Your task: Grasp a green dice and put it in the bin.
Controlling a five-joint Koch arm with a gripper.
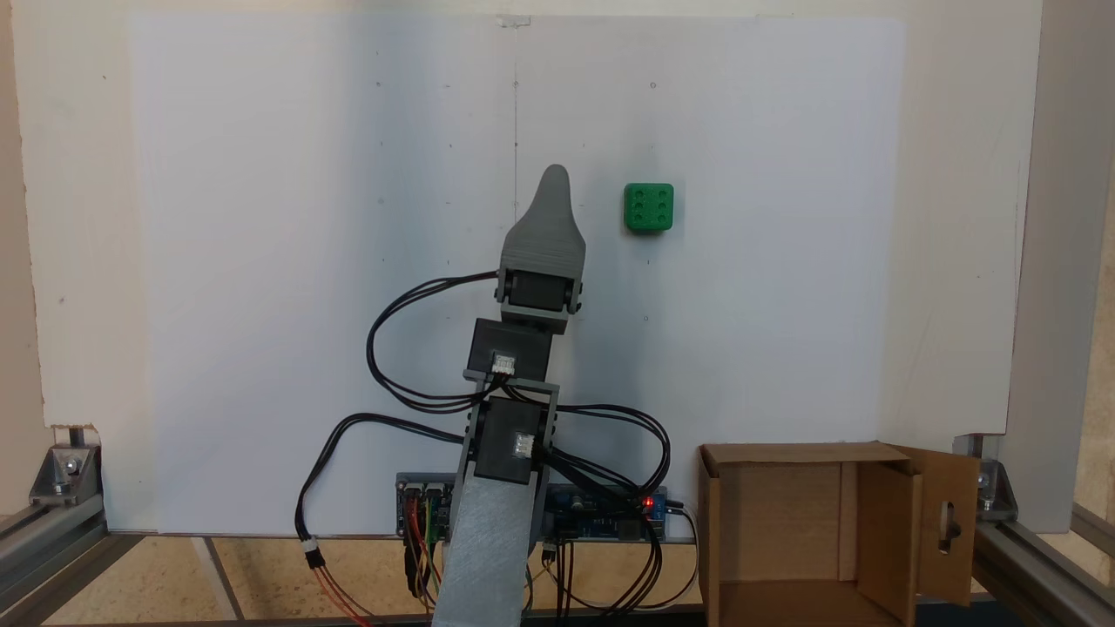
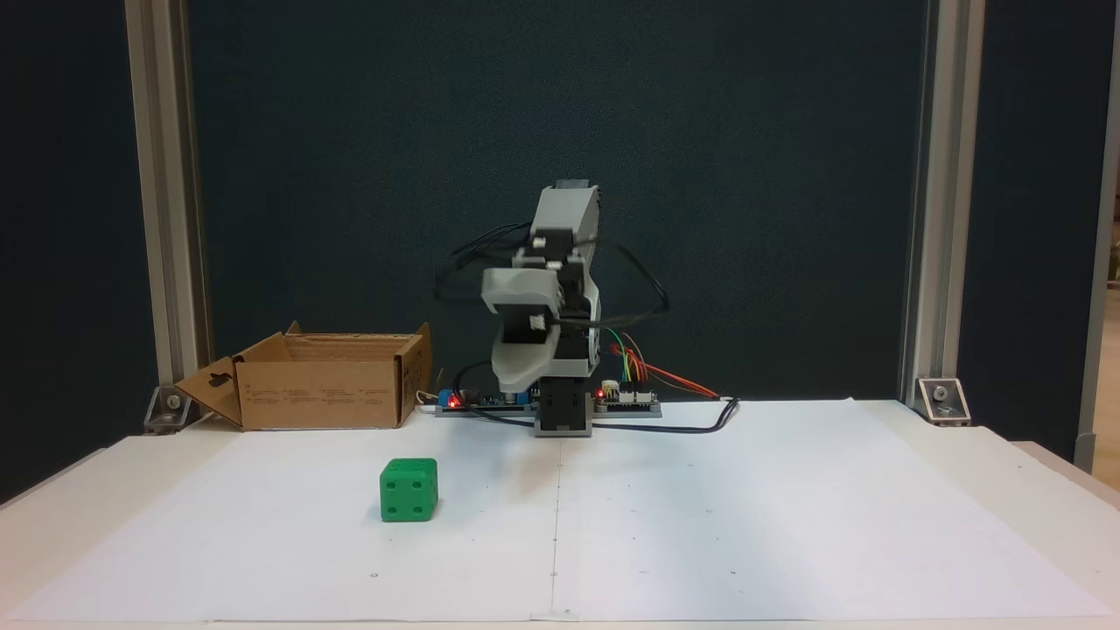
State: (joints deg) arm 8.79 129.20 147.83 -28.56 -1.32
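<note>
From my remote station I see the green dice sitting alone on the white paper sheet that covers the bench, its six-pip face turned up to the camera above and a four-pip face turned toward the front camera. I take the dice as my landmark. The pincer hangs in the air just beside it, apart from it and touching nothing; in the front view the pincer points nearly level above the paper, behind the dice and nearer the arm's base. Only one grey tip shows in either picture, so I cannot tell whether the pincer is wide or narrow.

The bin, a brown cardboard box with its flaps open, stands well apart from the dice at the edge of the paper, beside the arm's base. One flap carries a slot-shaped handle hole. Small print runs along the bin's front wall, too small for me to read. Circuit boards with red lights lit sit at the base, black cables looping from the arm. I find no legible brand or label anywhere.
</note>
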